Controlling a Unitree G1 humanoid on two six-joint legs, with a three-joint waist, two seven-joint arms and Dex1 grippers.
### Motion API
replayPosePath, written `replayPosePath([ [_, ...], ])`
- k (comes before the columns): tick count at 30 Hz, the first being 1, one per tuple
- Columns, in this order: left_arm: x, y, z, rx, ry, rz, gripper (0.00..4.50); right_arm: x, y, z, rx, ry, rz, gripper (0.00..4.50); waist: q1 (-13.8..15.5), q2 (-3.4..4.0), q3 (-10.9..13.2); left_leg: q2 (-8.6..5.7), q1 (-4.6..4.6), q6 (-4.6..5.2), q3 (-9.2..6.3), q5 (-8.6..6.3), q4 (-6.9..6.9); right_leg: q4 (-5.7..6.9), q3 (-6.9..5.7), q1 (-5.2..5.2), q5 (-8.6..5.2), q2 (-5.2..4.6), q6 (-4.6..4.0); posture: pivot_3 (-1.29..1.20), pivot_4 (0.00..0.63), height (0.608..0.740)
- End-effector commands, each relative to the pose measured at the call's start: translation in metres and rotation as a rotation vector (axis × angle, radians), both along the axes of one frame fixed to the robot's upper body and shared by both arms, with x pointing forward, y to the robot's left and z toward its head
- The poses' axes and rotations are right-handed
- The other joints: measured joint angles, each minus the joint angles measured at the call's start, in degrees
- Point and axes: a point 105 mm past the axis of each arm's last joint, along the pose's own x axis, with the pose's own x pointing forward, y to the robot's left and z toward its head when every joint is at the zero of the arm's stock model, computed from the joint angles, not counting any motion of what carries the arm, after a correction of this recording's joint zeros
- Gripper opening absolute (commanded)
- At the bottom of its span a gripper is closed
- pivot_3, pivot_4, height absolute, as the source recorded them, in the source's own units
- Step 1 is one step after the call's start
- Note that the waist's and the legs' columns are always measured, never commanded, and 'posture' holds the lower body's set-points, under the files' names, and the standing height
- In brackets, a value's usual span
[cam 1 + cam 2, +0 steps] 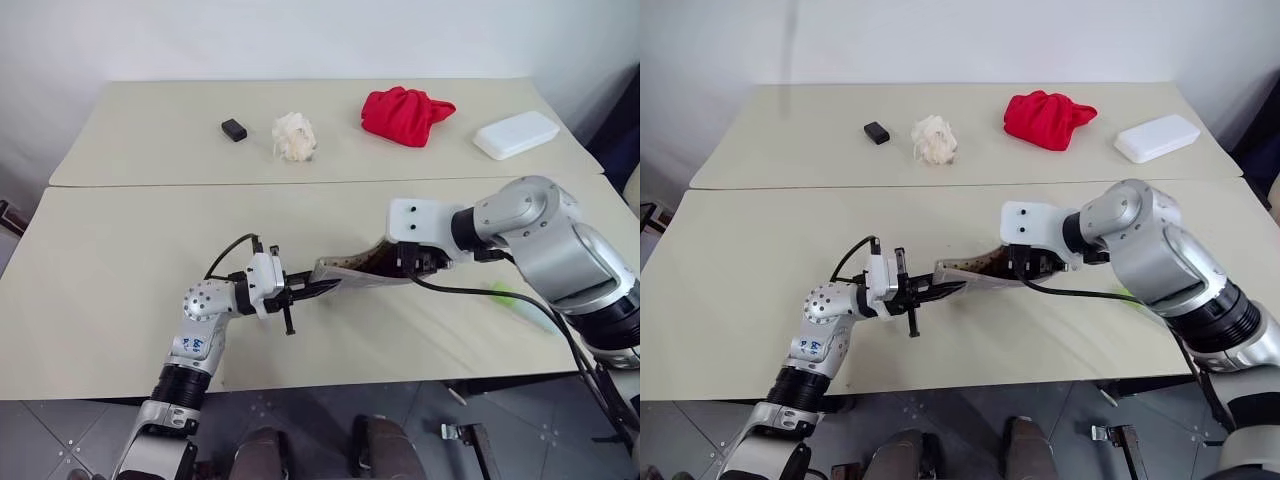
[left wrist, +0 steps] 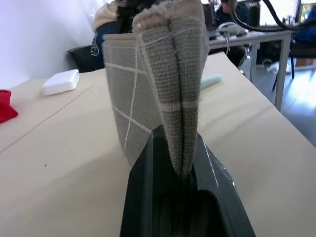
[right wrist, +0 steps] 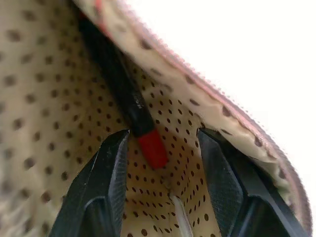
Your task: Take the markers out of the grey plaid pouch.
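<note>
— While the left gripper [image 1: 300, 293] sits low and left of centre in the head view, what does it have?
— It is clamped tight on one end of the grey plaid pouch [image 1: 350, 272], holding it up off the table [image 1: 120, 270]. The wrist view shows the fabric pinched flat between the two black fingers [image 2: 143, 187].
— And the right gripper [image 3: 163, 163]?
— It sits at the centre of the frame with its fingers spread apart inside the pouch's open mouth, gripping nothing. Between them, against the dotted lining, lies the red marker [image 3: 133, 116], its red end nearest the fingertips.
— The other marker?
— The light green marker [image 1: 520, 302] lies on the table at the lower right, under the right arm.
— Anything else up there?
— Along the upper part of the frame: a small black block [image 1: 234, 130], a white crumpled wad [image 1: 294, 136], a red cloth [image 1: 405, 114] and a white box [image 1: 516, 134].
</note>
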Motion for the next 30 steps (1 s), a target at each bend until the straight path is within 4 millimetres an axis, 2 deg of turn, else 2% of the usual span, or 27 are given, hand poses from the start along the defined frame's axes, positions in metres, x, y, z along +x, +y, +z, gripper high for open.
replayPosePath([
  [1, 0.000, 0.000, 0.005, -0.017, -0.046, 0.013, 0.00, -0.004, 0.010, -0.001, -0.015, -0.060, 0.044, 2.26, 0.0, 0.00, 0.0, 0.00, 0.00, 0.00, 0.00, 0.00, 0.00, 0.00, 0.00, 0.00, 0.00, 0.00, 0.00, 0.00, 0.150, 0.740],
  [12, 0.005, 0.002, 0.009, -0.056, 0.010, 0.031, 0.00, 0.009, 0.021, -0.028, -0.085, -0.178, 0.079, 2.26, -0.1, 0.00, 0.0, 0.00, -0.01, 0.00, 0.00, 0.00, -0.01, -0.01, -0.02, 0.01, 0.00, 0.01, 0.00, 0.00, 0.150, 0.740],
  [17, 0.006, 0.002, 0.011, -0.061, 0.032, 0.019, 0.00, 0.021, 0.028, -0.026, -0.082, -0.235, 0.071, 2.26, -0.1, 0.00, 0.0, 0.00, 0.00, 0.00, 0.00, 0.00, 0.00, 0.00, -0.02, 0.02, 0.00, 0.02, 0.00, 0.00, 0.150, 0.740],
  [21, 0.008, 0.001, 0.013, -0.069, 0.034, 0.017, 0.00, 0.014, 0.041, -0.040, -0.066, -0.161, 0.108, 2.26, -0.1, 0.00, 0.0, 0.00, 0.00, 0.00, 0.01, 0.00, -0.01, 0.00, -0.02, 0.02, 0.00, 0.03, 0.00, 0.00, 0.150, 0.740],
  [26, 0.008, 0.001, 0.015, -0.068, 0.035, 0.016, 0.00, 0.009, 0.036, -0.066, -0.122, -0.044, 0.109, 2.26, 0.0, 0.00, 0.0, 0.00, -0.01, 0.00, 0.00, 0.00, 0.00, -0.01, -0.03, 0.03, 0.00, 0.03, 0.00, 0.00, 0.150, 0.740],
  [30, 0.007, 0.003, 0.012, -0.067, 0.041, 0.017, 0.00, 0.010, 0.038, -0.073, -0.123, -0.012, 0.114, 2.26, -0.1, 0.00, 0.0, 0.00, 0.01, 0.00, 0.00, 0.00, -0.01, 0.00, -0.03, 0.03, 0.00, 0.04, 0.00, 0.00, 0.150, 0.740],
])
